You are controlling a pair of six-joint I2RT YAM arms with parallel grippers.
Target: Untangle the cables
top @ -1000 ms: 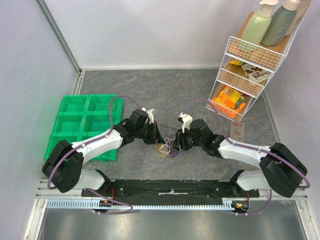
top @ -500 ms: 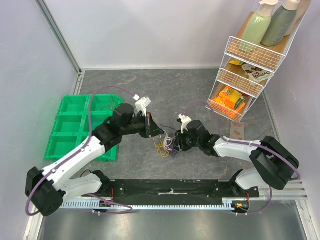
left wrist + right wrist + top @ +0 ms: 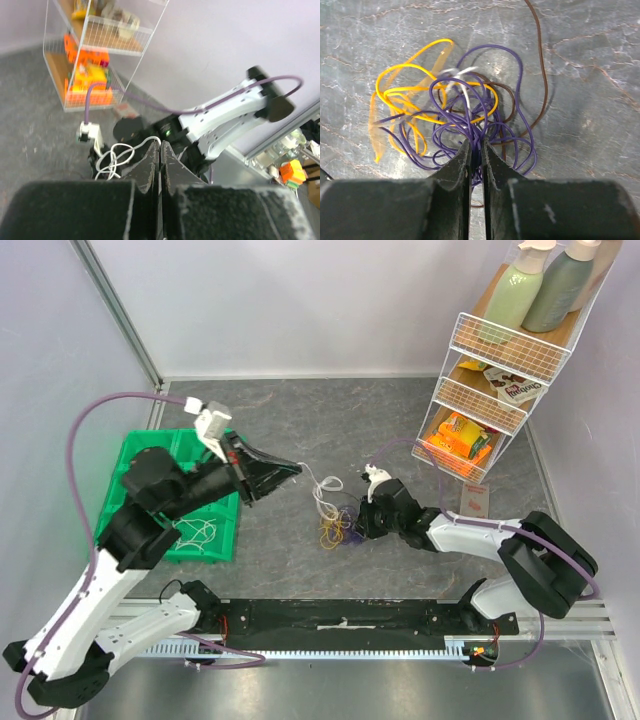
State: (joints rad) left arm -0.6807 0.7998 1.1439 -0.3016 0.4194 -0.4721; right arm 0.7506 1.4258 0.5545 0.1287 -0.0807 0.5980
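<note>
The cables (image 3: 335,530) lie as a small tangle of purple, yellow, brown and white strands on the grey table. My left gripper (image 3: 296,468) is raised to the left of the tangle and is shut on a white cable (image 3: 322,488), which runs from its tip down into the bundle. In the left wrist view the white cable (image 3: 114,157) loops out from the pinched fingertips of my left gripper (image 3: 160,146). My right gripper (image 3: 476,148) rests on the table, shut on the purple cables (image 3: 487,125). Yellow loops (image 3: 407,97) spread to their left.
A green compartment tray (image 3: 150,480) lies at the left with a white cable (image 3: 195,533) in one near cell. A white wire rack (image 3: 485,390) with bottles and snack packs stands at the back right. A small packet (image 3: 475,502) lies at its foot.
My left arm has risen and drawn back to the left, pulling the white cable out of the tangle. The right gripper has closed on the purple strands and stayed low.
</note>
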